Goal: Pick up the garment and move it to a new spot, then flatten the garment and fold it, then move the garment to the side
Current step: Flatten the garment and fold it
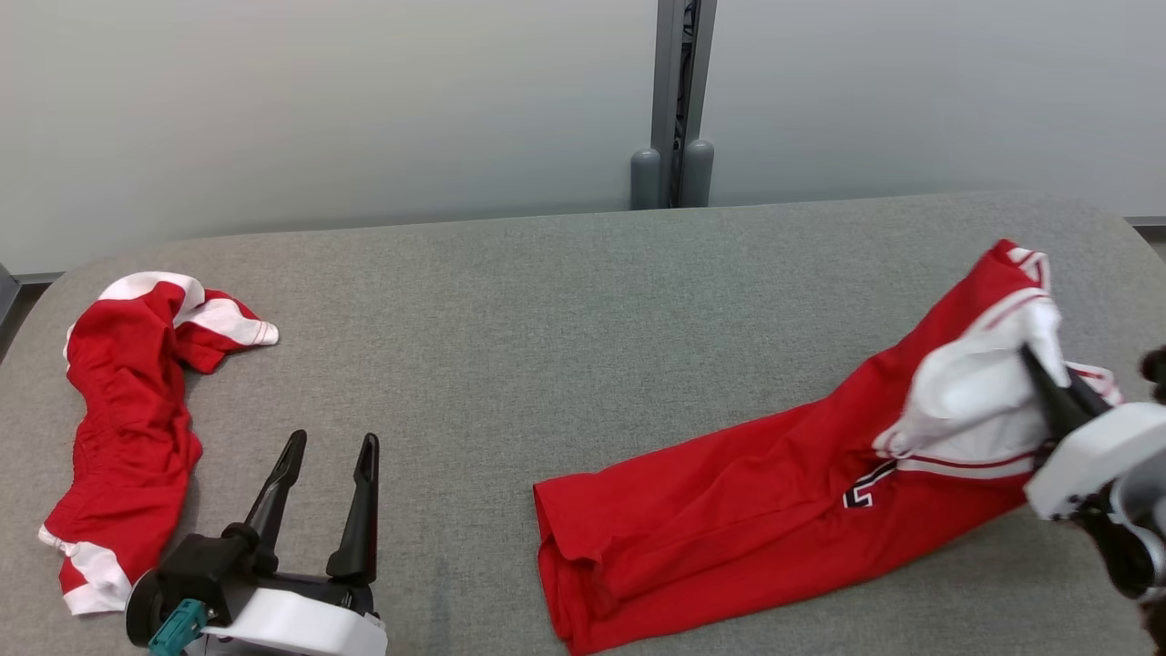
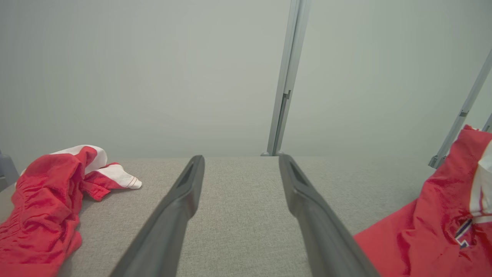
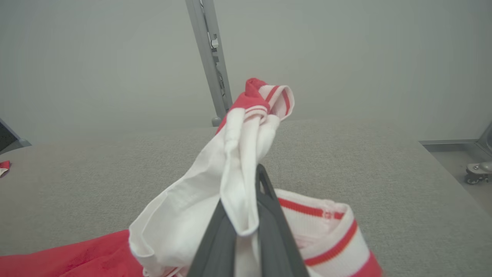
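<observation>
Right end effector [image 1: 1038, 364] is pinched narrow on the white sleeve [image 1: 966, 383] of the red jersey [image 1: 729, 519]. That end is bunched up over its fingers, and the red body lies stretched across the right half of the grey desk [image 1: 547, 310]. Left end effector [image 1: 332, 440] hovers with its fingers spread wide and holds nothing, near a second red-and-white garment [image 1: 127, 428] crumpled at the desk's left edge.

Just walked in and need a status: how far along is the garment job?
Done: nothing finished; the red jersey lies rumpled on the table. In hand: the right gripper is shut on its white fabric, the pick-up step. The left gripper is open, holding nothing. Left: moving, flattening, folding, setting it aside.
</observation>
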### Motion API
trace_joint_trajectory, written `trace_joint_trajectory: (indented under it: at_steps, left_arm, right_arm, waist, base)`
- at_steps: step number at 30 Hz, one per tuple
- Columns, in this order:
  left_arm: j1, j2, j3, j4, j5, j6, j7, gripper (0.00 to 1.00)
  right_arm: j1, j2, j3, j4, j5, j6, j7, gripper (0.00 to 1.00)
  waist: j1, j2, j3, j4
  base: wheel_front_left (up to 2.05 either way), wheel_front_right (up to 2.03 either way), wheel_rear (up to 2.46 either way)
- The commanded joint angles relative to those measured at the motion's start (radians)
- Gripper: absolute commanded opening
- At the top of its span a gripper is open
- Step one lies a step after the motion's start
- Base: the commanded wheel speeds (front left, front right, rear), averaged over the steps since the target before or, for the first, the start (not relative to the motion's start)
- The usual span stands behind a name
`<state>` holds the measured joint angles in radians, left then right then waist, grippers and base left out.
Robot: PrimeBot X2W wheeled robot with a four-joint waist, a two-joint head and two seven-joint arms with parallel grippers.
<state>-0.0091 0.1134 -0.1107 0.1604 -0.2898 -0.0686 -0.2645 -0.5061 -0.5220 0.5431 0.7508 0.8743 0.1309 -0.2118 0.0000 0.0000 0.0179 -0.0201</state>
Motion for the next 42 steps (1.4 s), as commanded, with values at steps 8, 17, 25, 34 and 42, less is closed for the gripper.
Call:
trace_joint_trajectory:
  at_steps: [8,17,25,34,42]
  left_arm:
    - [0.000,-0.015,0.007,0.017,0.018,-0.015,-0.002,1.00]
    - [-0.010,-0.026,0.003,0.035,0.026,-0.027,-0.002,1.00]
    - [-0.024,-0.031,0.004,0.055,0.029,-0.036,-0.002,1.00]
    - [-0.020,-0.033,0.012,0.064,0.033,-0.045,-0.002,1.00]
    - [-0.013,-0.032,0.024,0.064,0.035,-0.042,-0.002,1.00]
  right_arm:
    - [0.085,0.113,-0.024,-0.319,-0.133,0.000,0.153,0.00]
    - [0.232,0.240,-0.082,-0.523,-0.276,0.000,0.347,0.00]
    - [0.286,0.350,-0.104,-0.485,-0.324,0.000,0.407,0.00]
    - [0.270,0.416,-0.076,-0.377,-0.321,0.000,0.399,1.00]
    - [0.271,0.440,-0.051,-0.471,-0.154,0.000,0.370,1.00]
  waist:
    - [0.0000,0.0000,-0.015,0.033]
    - [0.0000,0.0000,-0.014,0.119]
    - [0.0000,0.0000,-0.003,0.184]
    - [0.0000,0.0000,-0.001,0.204]
    - [0.0000,0.0000,-0.007,0.165]
  base:
    - [0.00,0.00,0.00]
    - [0.00,0.00,0.00]
    - [0.00,0.00,0.00]
    - [0.00,0.00,0.00]
    - [0.00,0.00,0.00]
